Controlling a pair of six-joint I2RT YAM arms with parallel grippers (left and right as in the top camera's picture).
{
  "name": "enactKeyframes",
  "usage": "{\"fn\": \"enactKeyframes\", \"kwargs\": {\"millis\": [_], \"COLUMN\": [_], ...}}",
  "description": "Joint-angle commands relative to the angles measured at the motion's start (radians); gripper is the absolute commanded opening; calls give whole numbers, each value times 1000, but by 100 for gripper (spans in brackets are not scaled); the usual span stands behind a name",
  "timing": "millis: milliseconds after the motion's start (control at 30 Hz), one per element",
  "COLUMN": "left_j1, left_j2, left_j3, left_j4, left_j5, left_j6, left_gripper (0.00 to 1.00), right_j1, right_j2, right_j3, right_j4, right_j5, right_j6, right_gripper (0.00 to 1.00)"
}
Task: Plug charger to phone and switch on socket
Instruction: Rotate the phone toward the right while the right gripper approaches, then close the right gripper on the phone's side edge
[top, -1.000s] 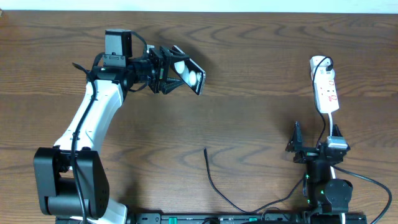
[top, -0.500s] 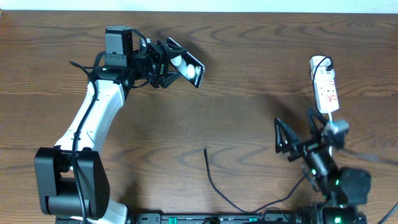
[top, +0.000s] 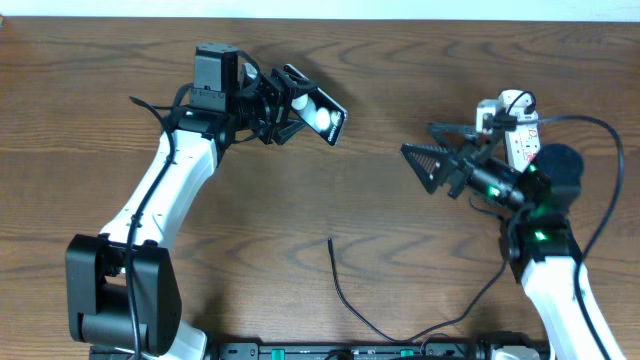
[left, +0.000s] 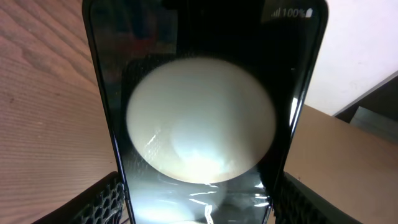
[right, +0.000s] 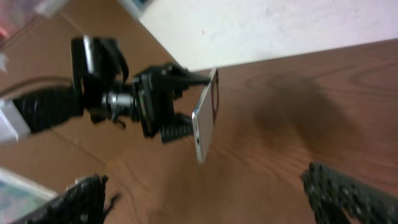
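Wood tbl (top: 400, 225): charger (top: 334, 272) lying nr front edge, socket (top: 521, 137) far-right side.

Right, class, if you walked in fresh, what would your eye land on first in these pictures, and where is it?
First, the phone, held up in the left claw at upper left, its glossy screen showing round white shapes. Next, the right claw, wide open and empty, points towards it from the right, near the socket. The charger lies loose at bottom centre.
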Motion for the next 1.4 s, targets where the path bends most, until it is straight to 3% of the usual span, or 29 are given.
{"fn": "enactKeyframes", "kwargs": {"millis": [0, 333, 600, 767, 1000, 1367], "left_j1": [-24, -110, -159, -185, -208, -222], "left_j2": [-7, -7, -7, -7, -7, -7], "left_j3": [24, 24, 24, 24, 24, 24], "left_j4": [14, 26, 26, 26, 26, 25], "left_j5": [-22, -74, -75, -118, -214, -229], "left_j6": [-46, -80, -80, -79, -79, -80], "left_gripper": [7, 8, 8, 7, 7, 7], "right_j1": [28, 168, 192, 193, 208, 307], "right_j2": [85, 223, 241, 241, 241, 241], "right_j3": [13, 13, 13, 13, 13, 13], "right_j4": [67, 111, 80, 54, 25, 44], "right_j5": [-48, 44, 58, 140, 277, 396], "right_j6": [94, -106, -225, -222, -84, -77], "right_gripper": [99, 99, 99, 99, 95, 96]}}
